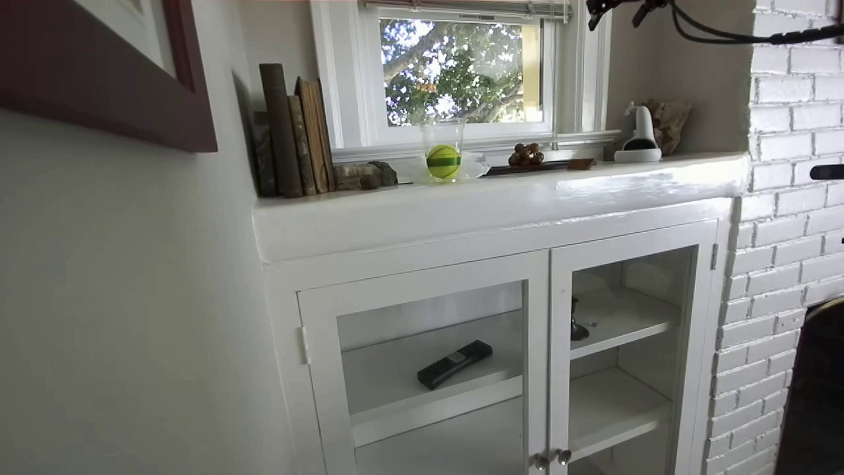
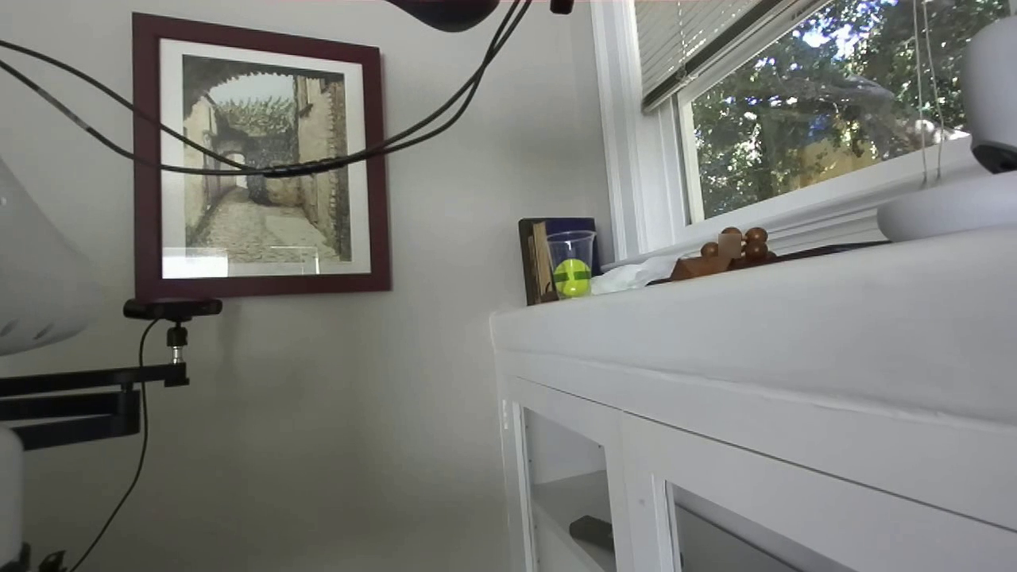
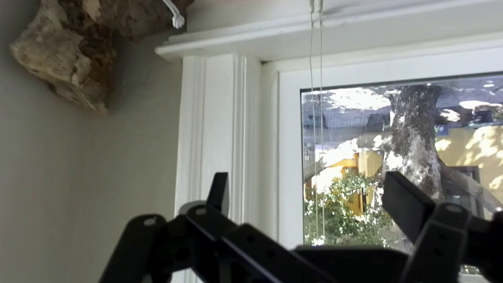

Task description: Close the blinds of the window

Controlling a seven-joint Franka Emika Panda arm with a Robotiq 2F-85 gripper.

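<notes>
The white slatted blinds point(image 1: 468, 8) are gathered near the top of the window point(image 1: 461, 72) in an exterior view. The blinds point(image 2: 699, 40) and the glass of the window point(image 2: 794, 127) also show in an exterior view; the lower pane is uncovered. Two thin pull cords point(image 3: 316, 51) hang at one side of the window in the wrist view, which stands upside down. My gripper point(image 3: 306, 194) is open and empty, facing the window's side frame and glass. The cords appear between its fingers, apart from both; depth is unclear. The gripper point(image 1: 618, 16) is at the top right in an exterior view.
The sill point(image 1: 475, 204) holds books point(image 1: 290, 132), a clear cup with a green ball point(image 1: 443, 161), wooden beads point(image 1: 525, 155), a white VR controller and a rock point(image 3: 74, 59). A framed picture point(image 2: 262, 287) hangs on the side wall. Below is a glass-door cabinet point(image 1: 422, 284).
</notes>
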